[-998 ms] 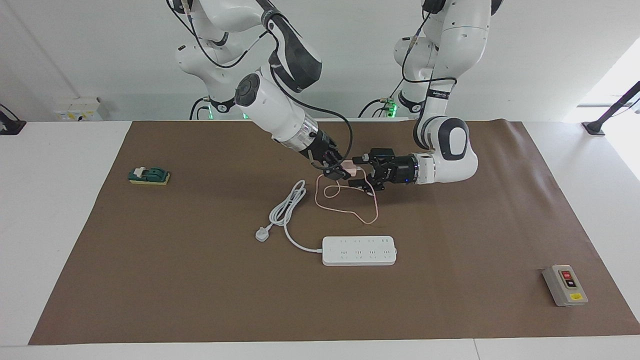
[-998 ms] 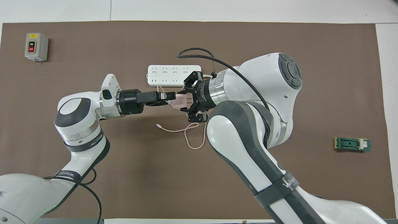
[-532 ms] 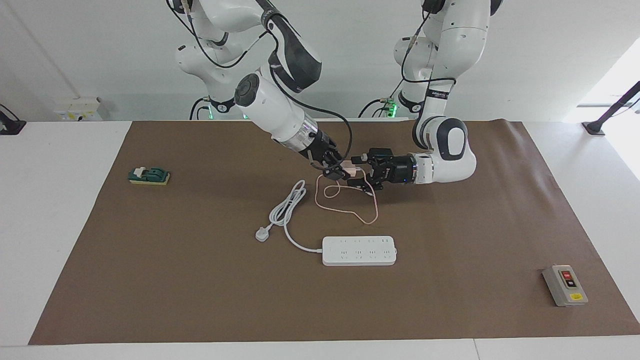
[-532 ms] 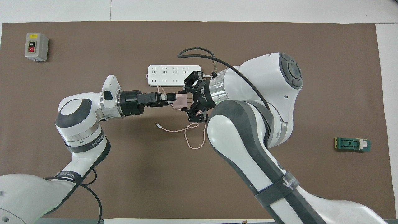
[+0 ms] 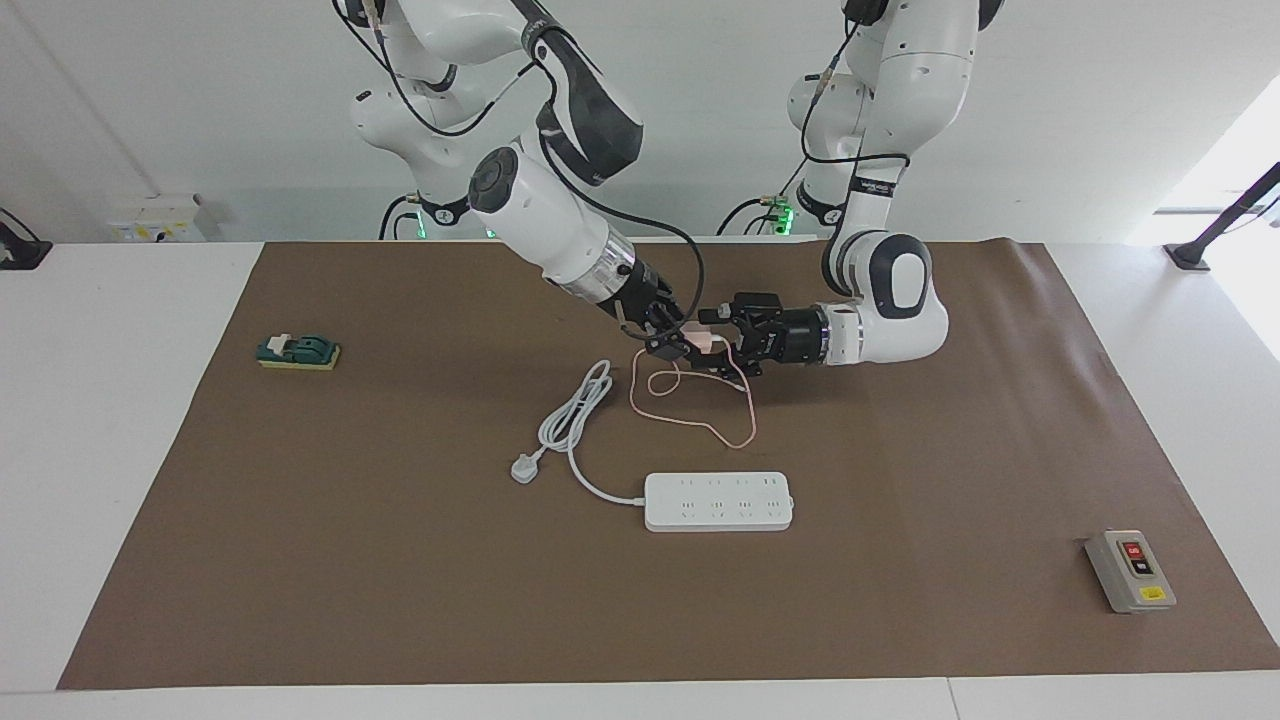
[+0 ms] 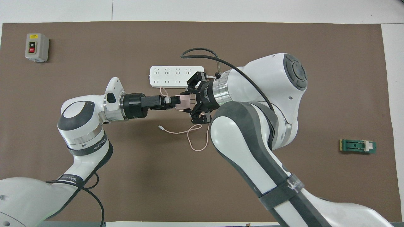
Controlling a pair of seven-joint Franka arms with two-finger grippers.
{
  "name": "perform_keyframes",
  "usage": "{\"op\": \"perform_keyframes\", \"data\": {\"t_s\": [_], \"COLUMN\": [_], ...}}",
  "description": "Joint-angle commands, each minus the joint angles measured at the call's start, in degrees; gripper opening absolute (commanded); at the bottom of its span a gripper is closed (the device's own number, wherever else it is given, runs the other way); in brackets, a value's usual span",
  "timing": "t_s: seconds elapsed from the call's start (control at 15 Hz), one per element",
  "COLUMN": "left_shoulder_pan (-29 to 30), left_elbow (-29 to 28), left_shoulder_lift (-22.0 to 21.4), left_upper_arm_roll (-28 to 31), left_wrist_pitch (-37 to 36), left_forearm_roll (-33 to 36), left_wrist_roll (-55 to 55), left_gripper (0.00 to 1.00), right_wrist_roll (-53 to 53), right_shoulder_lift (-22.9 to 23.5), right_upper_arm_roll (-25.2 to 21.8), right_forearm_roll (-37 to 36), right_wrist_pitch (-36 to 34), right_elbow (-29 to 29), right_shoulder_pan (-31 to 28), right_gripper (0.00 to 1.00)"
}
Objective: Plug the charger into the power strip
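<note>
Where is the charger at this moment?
The charger is in the air, gripped by the right hand, with the open left hand around it, nearer the robots than the power strip.

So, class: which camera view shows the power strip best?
The facing view: the whole power strip lies uncovered on the mat, cord included. In the overhead view the right gripper and its arm cover one end of it.

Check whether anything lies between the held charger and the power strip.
Nothing solid does. The charger, held up by the right gripper with the open left gripper around it, is over the mat; only its own pink cable lies on the way to the power strip.
</note>
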Motion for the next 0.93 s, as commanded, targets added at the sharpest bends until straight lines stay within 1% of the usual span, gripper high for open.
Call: {"op": "perform_keyframes", "data": {"t_s": [0.0, 0.4, 0.47, 0.53, 0.6, 0.67, 0.73, 0.8, 0.86], "left_shoulder_pan": [-0.8, -0.9, -0.9, -0.8, -0.9, -0.8, -0.8, -0.8, -0.8], "left_elbow": [-1.7, -1.8, -1.8, -1.8, -1.8, -1.8, -1.8, -1.8, -1.8], "left_shoulder_lift": [-1.8, -1.8, -1.8, -1.8, -1.8, -1.8, -1.8, -1.8, -1.9], "left_upper_arm_roll": [0.9, 0.8, 0.8, 0.9, 0.8, 0.9, 0.8, 0.9, 0.9], "left_wrist_pitch": [-0.4, -0.4, -0.4, -0.5, -0.6, -0.6, -0.6, -0.7, -0.8], "left_forearm_roll": [-0.5, -0.5, -0.5, -0.5, -0.5, -0.5, -0.5, -0.5, -0.5], "left_wrist_roll": [-0.4, -0.4, -0.4, -0.4, -0.5, -0.5, -0.6, -0.6, -0.6], "left_gripper": [1.0, 1.0, 0.97, 0.9, 0.81, 0.77, 0.7, 0.61, 0.41], "right_wrist_roll": [1.0, 1.0, 1.0, 1.0, 1.0, 1.0, 0.9, 1.0, 1.0], "right_shoulder_lift": [0.3, 0.3, 0.3, 0.3, 0.3, 0.3, 0.3, 0.3, 0.3], "right_upper_arm_roll": [0.0, 0.0, 0.0, 0.0, 0.0, 0.0, 0.0, 0.0, 0.0], "right_forearm_roll": [2.2, 2.4, 2.4, 2.4, 2.4, 2.4, 2.4, 2.4, 2.4], "right_wrist_pitch": [0.9, 0.9, 0.9, 1.0, 1.0, 1.0, 1.0, 1.0, 1.0], "right_elbow": [0.6, 0.6, 0.6, 0.6, 0.6, 0.6, 0.6, 0.6, 0.6], "right_shoulder_pan": [-0.1, -0.1, -0.1, -0.1, -0.1, -0.1, -0.1, -0.1, -0.1], "right_gripper": [0.0, 0.0, 0.0, 0.0, 0.0, 0.0, 0.0, 0.0, 0.0]}}
